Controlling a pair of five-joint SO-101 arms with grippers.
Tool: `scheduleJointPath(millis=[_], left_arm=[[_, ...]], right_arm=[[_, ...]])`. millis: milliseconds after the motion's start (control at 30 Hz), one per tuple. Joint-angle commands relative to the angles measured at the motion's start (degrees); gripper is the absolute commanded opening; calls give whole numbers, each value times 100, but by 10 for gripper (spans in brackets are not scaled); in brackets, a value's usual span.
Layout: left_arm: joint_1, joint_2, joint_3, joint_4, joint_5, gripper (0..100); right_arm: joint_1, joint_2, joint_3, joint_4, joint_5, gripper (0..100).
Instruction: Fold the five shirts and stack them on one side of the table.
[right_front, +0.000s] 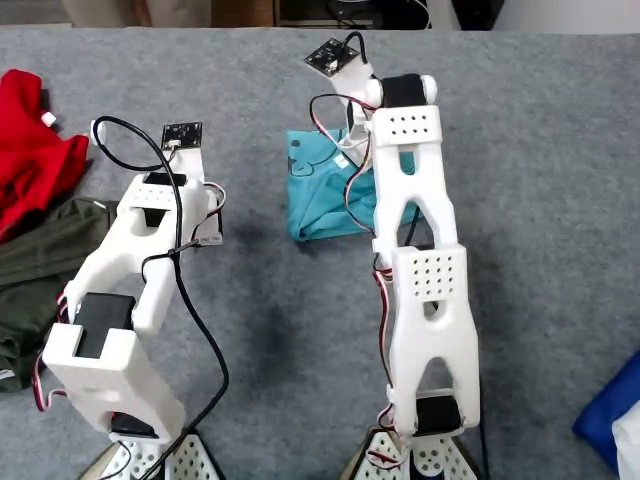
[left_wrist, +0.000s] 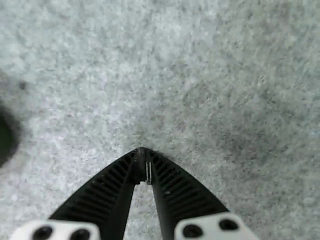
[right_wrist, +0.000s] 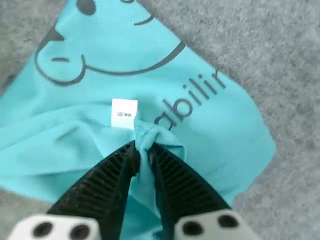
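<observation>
Grey bench runs open from its middle toward the right edge. Mid-bench, toward the far edge, the teal shirt lies bunched, with the right claw pinched on a fold of it. The left claw hangs over grey surface, tips touching. A red shirt and a green shirt crowd the left edge; a blue shirt sits at the near right corner.

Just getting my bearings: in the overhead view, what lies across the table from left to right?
From the left: red shirt → left arm → teal shirt → blue cloth at the edge.
</observation>
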Motion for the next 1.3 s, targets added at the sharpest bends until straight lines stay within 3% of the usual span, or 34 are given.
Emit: scheduleJointPath(millis=[0,233,1133,1267], left_arm=[[-35,-295,0,-53,35,20],[-35,-295,0,-53,26,20],[-26,-286,0,-53,0,20],[-26,-286,0,-53,0,20]], right_arm=[[233,-75,-444,396,114,15],[418,-330,242,422,730,15],[927,-2835,4013,343,844,8],[927,-3002,4347,255,1204,9]])
